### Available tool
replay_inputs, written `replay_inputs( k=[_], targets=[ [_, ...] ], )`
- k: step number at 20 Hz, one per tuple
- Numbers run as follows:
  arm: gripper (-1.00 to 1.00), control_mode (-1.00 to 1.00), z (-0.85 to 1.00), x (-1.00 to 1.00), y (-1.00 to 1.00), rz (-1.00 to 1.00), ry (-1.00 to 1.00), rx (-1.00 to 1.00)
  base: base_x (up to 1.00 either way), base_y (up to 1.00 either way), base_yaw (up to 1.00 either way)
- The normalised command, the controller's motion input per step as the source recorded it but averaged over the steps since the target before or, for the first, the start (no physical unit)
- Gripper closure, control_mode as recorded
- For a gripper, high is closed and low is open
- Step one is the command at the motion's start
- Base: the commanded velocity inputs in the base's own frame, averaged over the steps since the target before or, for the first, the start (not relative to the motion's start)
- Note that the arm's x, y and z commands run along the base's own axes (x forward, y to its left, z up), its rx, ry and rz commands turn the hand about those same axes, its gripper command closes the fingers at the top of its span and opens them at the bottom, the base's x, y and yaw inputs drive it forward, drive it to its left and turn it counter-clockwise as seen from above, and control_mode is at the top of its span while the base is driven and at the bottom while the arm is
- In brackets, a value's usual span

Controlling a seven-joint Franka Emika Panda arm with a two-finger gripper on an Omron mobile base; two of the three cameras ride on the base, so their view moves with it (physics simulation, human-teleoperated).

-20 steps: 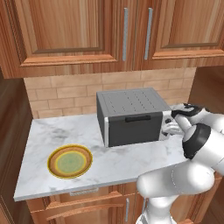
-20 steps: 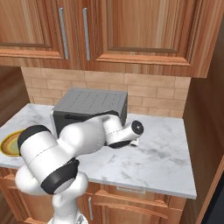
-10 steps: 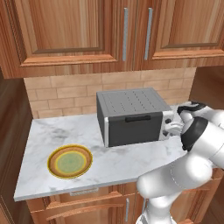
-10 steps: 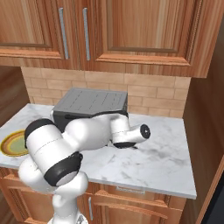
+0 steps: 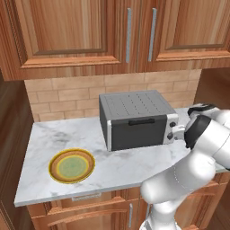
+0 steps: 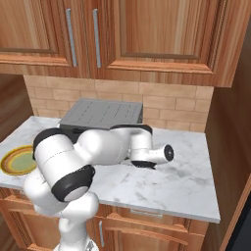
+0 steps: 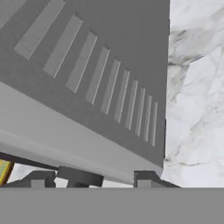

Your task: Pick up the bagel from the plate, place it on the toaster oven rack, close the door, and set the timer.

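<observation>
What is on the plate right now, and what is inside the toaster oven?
The plate shows just its bare green centre and coloured rings; no bagel lies on it. The toaster oven has its door shut, so its inside, rack included, is covered and cannot be seen.

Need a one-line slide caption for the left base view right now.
Toaster oven with door shut, arm reaching to its knob panel; plate sits bare on the counter.

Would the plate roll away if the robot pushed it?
Probably not. The plate lies flat on the marble counter, so it would likely slide. That smooth stone might let it slip easily. It looks stiff, perhaps breakable.
</observation>
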Motion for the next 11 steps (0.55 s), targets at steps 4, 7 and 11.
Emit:
replay_inputs(
  k=[4, 7, 11],
  targets=[
    [1.0, -1.0, 0.0, 0.0, -0.68, 0.0, 0.0, 0.11, 0.0, 0.0, 0.0],
    [1.0, -1.0, 0.0, 0.0, -0.63, 0.0, 0.0, 0.1, 0.0, 0.0, 0.0],
    [1.0, -1.0, 0.0, 0.0, -0.59, 0.0, 0.0, 0.09, 0.0, 0.0, 0.0]
  ],
)
